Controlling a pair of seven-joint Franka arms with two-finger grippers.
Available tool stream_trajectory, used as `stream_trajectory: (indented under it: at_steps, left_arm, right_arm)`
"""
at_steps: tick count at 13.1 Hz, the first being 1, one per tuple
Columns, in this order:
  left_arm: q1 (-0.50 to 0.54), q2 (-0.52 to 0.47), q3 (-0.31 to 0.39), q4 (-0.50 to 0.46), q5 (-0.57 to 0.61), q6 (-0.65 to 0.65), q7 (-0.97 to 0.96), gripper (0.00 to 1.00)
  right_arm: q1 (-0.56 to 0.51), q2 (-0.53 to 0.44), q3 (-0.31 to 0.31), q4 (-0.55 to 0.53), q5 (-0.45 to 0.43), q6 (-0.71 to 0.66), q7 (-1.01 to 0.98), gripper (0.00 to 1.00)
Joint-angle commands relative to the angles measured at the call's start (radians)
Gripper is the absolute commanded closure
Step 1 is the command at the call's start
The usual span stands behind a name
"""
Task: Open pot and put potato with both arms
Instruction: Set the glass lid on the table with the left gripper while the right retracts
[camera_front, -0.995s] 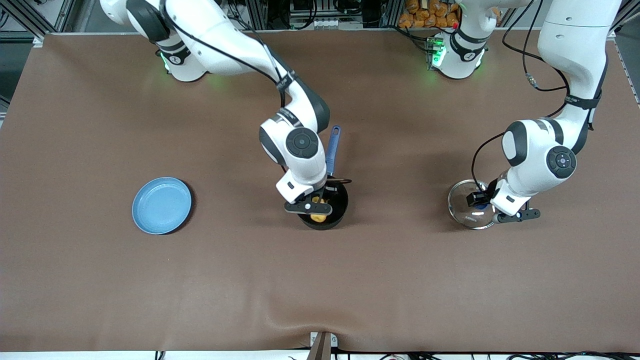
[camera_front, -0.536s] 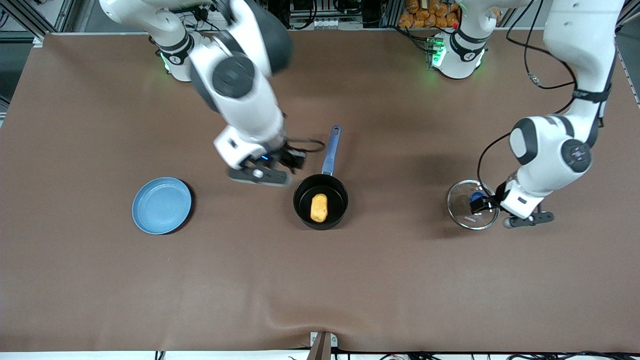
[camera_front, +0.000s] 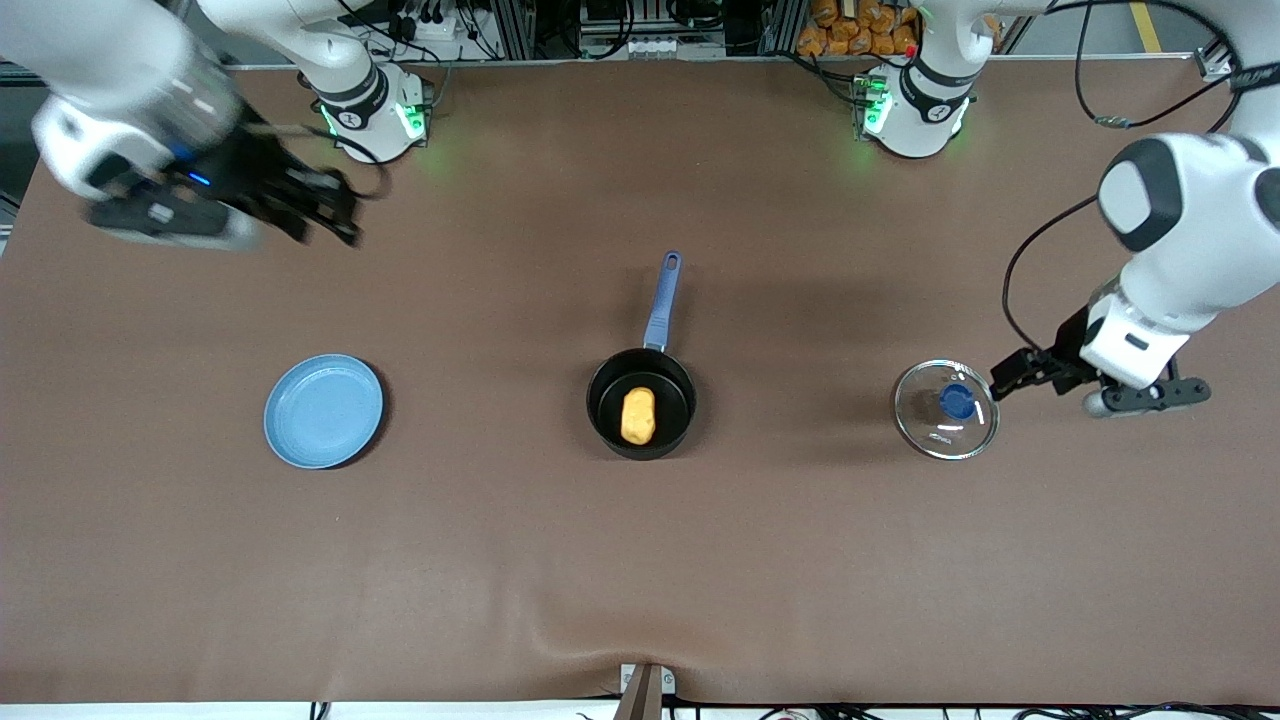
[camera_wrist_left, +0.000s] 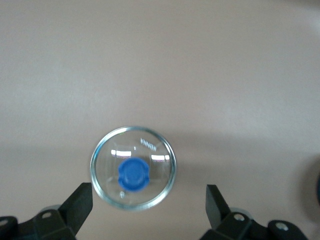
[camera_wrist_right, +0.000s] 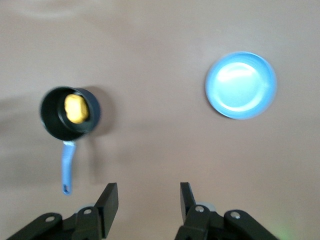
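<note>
I see potato in pot, lid at pot's 3 o'clock. Left gripper over lid, jaws wide; right gripper, blurry up front, over table, empty, prob. parted.

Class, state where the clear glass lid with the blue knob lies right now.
The clear glass lid with the blue knob lies flat on the brown table, off the black saucepan, toward the left arm's end, beside the open left gripper.

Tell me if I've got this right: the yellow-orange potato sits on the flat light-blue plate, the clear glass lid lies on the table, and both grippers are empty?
Not quite. The yellow-orange potato lies inside the small black saucepan with the blue handle, not on the flat light-blue plate, as the front view shows. The rest holds: the clear glass lid with the blue knob lies on the table, and the left gripper and right gripper are open and empty.
</note>
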Motion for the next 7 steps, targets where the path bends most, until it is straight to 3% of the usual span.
stream_trajectory:
  at_steps: [1,4,5,6,7]
  left_arm:
    - [0.006,-0.076,-0.002,0.01,-0.003,-0.121,-0.012,0.0]
    - [0.004,-0.108,-0.005,0.099,0.08,-0.3,-0.024,0.0]
    - [0.004,-0.116,-0.006,0.128,0.098,-0.353,-0.034,0.0]
    - [0.003,-0.12,-0.008,0.157,0.116,-0.405,-0.034,0.0]
    - [-0.002,-0.132,-0.011,0.2,0.13,-0.469,-0.035,0.0]
  right_arm:
    - [-0.137,-0.087,0.034,-0.06,0.017,-0.082,-0.145,0.42]
    - [-0.244,-0.119,0.026,-0.086,-0.012,-0.094,-0.377,0.4]
    - [-0.254,-0.124,0.023,-0.102,-0.044,-0.085,-0.413,0.27]
    - [-0.254,-0.124,0.022,-0.112,-0.07,-0.065,-0.419,0.05]
    - [-0.252,-0.125,0.022,-0.141,-0.082,-0.027,-0.421,0.0]
